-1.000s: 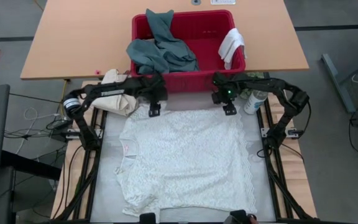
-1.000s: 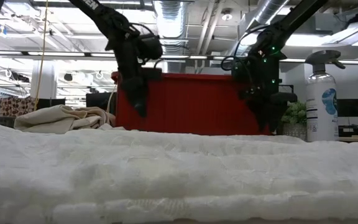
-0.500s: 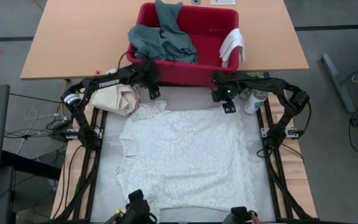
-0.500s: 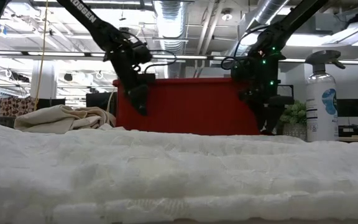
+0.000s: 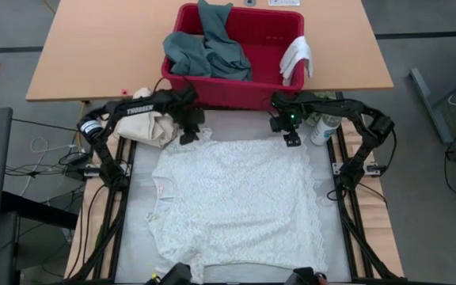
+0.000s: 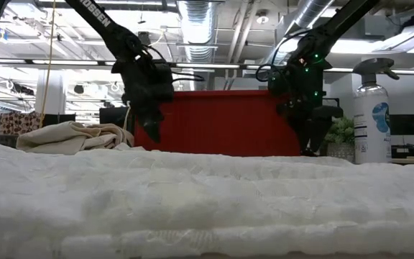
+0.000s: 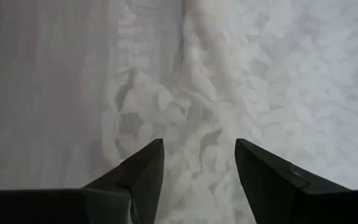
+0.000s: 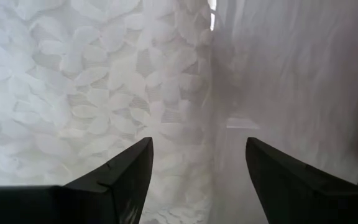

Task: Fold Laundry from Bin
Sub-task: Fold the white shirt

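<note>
A wooden table fills the far half of the high view, and a pale mat covers the near work surface between the two arms. Spread flat on the mat lies a large white garment with a raised leaf texture, its far edge just short of the bin. The red bin stands on the table's near edge, between the arms' reach. A teal garment is heaped in the bin's left part, spilling over the rim, and a small white cloth hangs over its right wall. A cream bundle sits beside the white garment's far left corner, under the left arm. A spray bottle stands at the far right, by the right arm.

The left gripper hovers over the white garment's far left corner, fingers parted with nothing between them, only the textured cloth edge below. The right gripper hangs over the far right corner, fingers spread wide and empty, with the garment's edge and bare mat beneath.
</note>
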